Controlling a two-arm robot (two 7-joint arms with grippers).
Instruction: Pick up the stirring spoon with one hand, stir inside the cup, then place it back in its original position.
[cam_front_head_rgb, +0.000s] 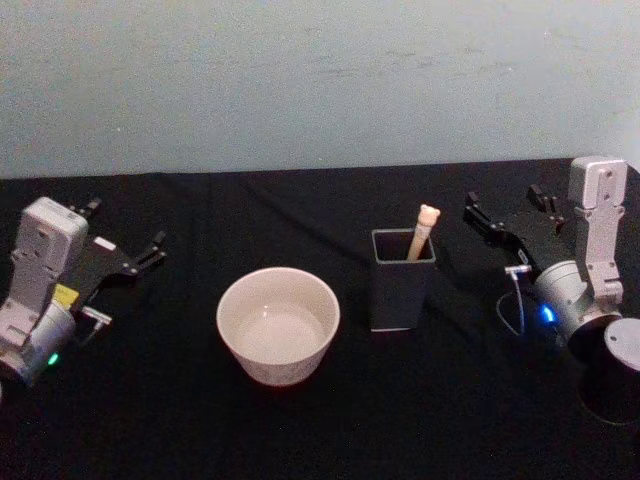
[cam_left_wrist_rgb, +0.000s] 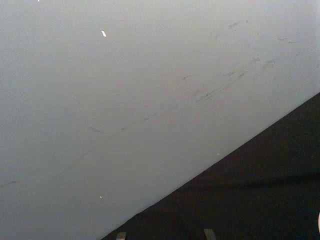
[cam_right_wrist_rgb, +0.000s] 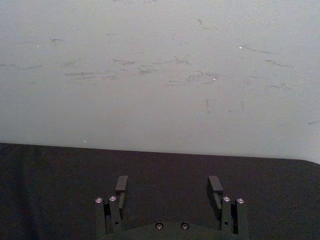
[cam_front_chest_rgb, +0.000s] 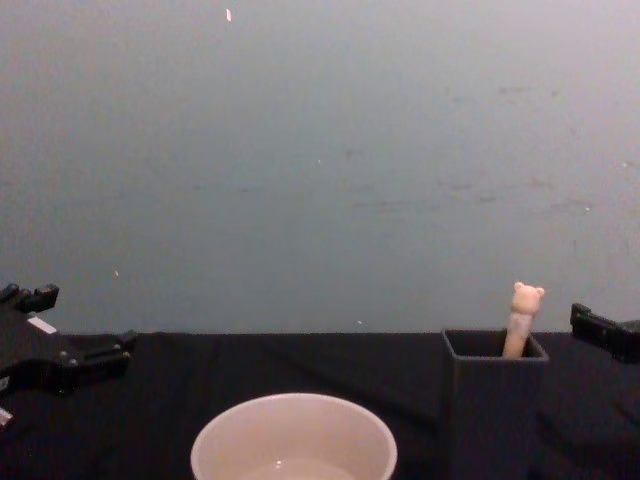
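A: We start with the pale blue-grey wall (cam_front_head_rgb: 320, 80), scuffed with faint dark marks, which rises behind a bench (cam_front_head_rgb: 180, 420) draped in black cloth.

B: On that bench we see the cup (cam_front_head_rgb: 278, 325), the widest thing there, a round cream vessel sitting left of centre. It appears to hold a little pale liquid, though we cannot say what.

A: Just to its right, apart from it, stands the holder (cam_front_head_rgb: 402, 280), dark grey with a square mouth, taller and narrower than the cup.

B: And the stirring spoon (cam_front_head_rgb: 421, 233) stands inside it, leaning toward the back right corner. We see its beige handle and the tiny bear head poking above the rim; the bowl end is hidden within the holder.

A: The left claw (cam_front_head_rgb: 155, 250) hovers at the bench's left side, well apart from the cup. We can tell its fingers stand spread.

B: The right claw (cam_front_head_rgb: 480, 215) hangs to the right of the holder, near it but not touching. In the right wrist view its two fingers (cam_right_wrist_rgb: 121, 186) stand spread, released, gripping nothing.
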